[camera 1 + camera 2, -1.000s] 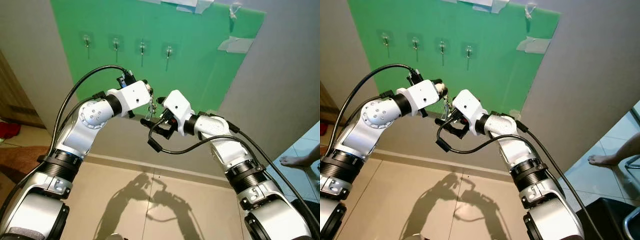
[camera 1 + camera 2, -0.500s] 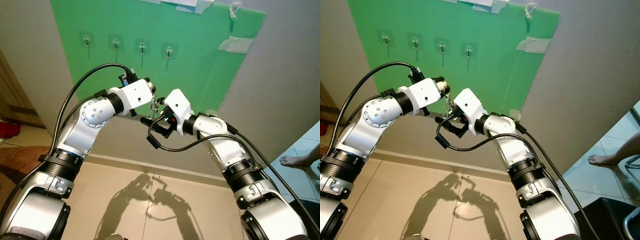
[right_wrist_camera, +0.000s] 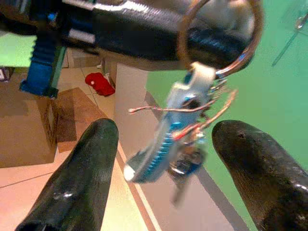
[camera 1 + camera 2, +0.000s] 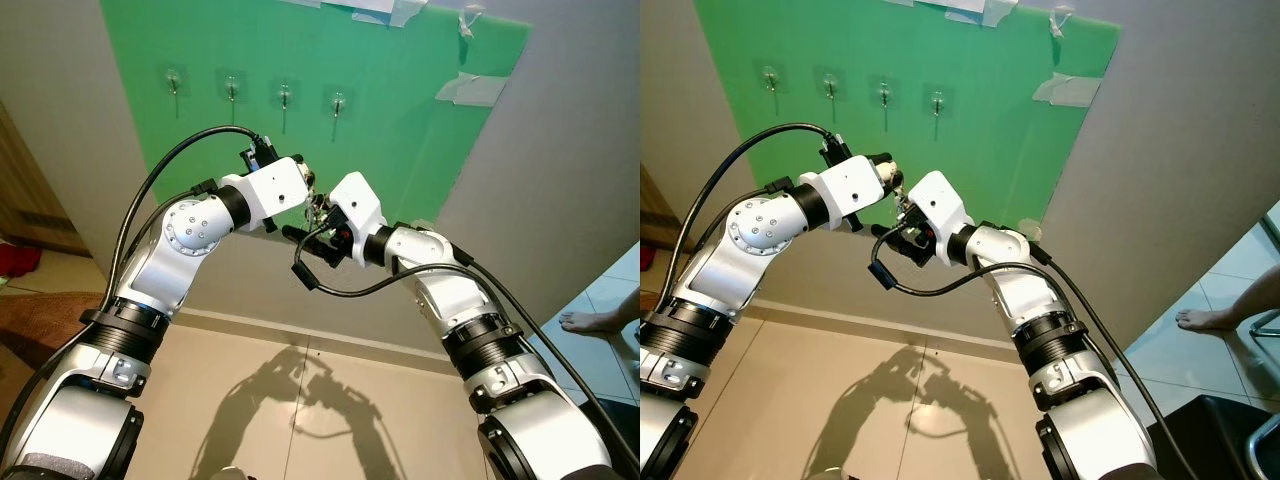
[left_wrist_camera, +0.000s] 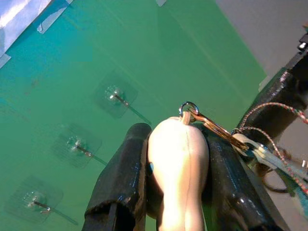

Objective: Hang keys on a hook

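A green board (image 4: 400,130) on the wall carries a row of several clear stick-on hooks (image 4: 285,94). My left gripper (image 5: 175,139) is shut on the pale, rounded fob (image 5: 177,168) of a key bunch, held up in front of the board below the hooks. A metal ring (image 3: 219,45) links the fob to the keys (image 3: 175,139), which hang with a blue-and-silver piece and thin cord. My right gripper (image 3: 168,132) is open, one finger on each side of the hanging keys (image 4: 318,210) without touching them. The two grippers meet just below the hook row.
A person's bare foot (image 4: 595,320) rests on the tiled floor at the far right. A red item (image 4: 14,258) lies low at the left by a wooden edge. A dark box (image 4: 1215,430) stands at the lower right. Black cables loop from both wrists.
My right gripper has hardly moved, and the keys hang between its fingers. The left gripper has lifted slightly, still holding the fob.
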### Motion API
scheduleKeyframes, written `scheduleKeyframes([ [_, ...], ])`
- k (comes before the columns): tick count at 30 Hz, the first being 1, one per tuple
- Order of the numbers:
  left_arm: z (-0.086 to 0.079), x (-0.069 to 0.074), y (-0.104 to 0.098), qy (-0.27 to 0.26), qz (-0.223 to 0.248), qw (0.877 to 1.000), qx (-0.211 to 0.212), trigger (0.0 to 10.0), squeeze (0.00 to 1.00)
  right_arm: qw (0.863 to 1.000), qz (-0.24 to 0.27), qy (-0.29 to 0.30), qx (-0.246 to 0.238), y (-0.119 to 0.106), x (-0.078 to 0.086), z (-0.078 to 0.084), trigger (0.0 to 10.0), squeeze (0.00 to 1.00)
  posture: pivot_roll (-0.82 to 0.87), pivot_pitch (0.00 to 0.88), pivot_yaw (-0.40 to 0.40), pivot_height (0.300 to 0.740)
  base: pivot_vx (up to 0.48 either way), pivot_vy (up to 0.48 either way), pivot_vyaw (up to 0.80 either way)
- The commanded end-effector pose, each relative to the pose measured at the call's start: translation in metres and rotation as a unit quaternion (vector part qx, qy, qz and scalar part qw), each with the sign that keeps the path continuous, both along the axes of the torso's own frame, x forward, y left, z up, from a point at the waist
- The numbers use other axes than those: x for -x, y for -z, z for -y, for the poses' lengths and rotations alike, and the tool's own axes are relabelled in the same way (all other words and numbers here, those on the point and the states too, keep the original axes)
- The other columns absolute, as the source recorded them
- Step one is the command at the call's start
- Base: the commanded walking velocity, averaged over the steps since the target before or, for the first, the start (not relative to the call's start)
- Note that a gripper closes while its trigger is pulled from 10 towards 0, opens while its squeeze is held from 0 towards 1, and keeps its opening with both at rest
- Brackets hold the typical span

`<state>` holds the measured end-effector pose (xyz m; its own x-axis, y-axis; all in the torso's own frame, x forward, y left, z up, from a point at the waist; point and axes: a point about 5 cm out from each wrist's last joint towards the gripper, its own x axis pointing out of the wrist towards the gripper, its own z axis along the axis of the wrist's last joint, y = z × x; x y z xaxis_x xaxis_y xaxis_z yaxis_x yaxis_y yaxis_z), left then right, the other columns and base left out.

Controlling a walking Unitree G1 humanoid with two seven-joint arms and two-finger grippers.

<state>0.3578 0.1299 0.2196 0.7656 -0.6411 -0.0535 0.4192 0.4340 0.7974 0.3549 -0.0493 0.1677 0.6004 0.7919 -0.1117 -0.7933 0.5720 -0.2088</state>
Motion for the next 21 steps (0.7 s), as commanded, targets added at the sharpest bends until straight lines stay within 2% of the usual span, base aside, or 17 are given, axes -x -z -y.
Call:
scheduleKeyframes([
  [1,0.0044,0.0011,-0.0104,0.011,0.015,1.0,0.003,0.0,0.0,1.0,-0.003,0.009,-0.006,-0.0038,-0.0038,0.0031,0.0,0.0,0.03,0.04,-0.067,0.74,0.0,0.0,0.0],
  [21,0.0042,0.003,-0.0066,0.008,0.011,1.0,0.003,0.0,0.0,1.0,-0.01,0.01,-0.016,-0.0035,-0.0039,0.0046,0.0,0.0,0.03,0.04,-0.077,0.74,0.0,0.0,0.0],
])
